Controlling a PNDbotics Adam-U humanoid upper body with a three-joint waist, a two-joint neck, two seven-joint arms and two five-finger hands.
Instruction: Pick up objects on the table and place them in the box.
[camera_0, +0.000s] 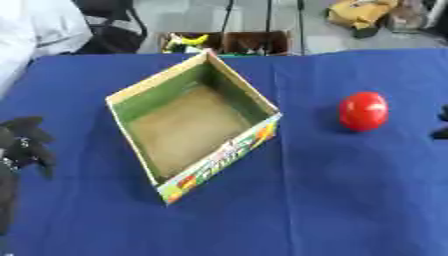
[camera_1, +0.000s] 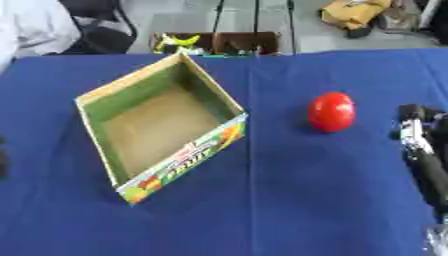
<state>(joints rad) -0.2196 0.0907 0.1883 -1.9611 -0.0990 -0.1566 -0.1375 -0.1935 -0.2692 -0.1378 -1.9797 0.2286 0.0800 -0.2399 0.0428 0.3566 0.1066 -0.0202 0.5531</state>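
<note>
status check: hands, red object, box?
Left hand idle at table's left edge. Right hand beside red object, not touching. Box empty, path clear.

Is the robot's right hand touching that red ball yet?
Apart. In the right eye view, bare blue cloth shows between the red ball and the right hand at the table's right edge.

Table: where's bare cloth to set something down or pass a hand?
Free: the wide strip between the box and the red ball, and the whole near part of the blue table. Tighter: left edge, where the left hand sits, and right of the ball by the right hand.
</note>
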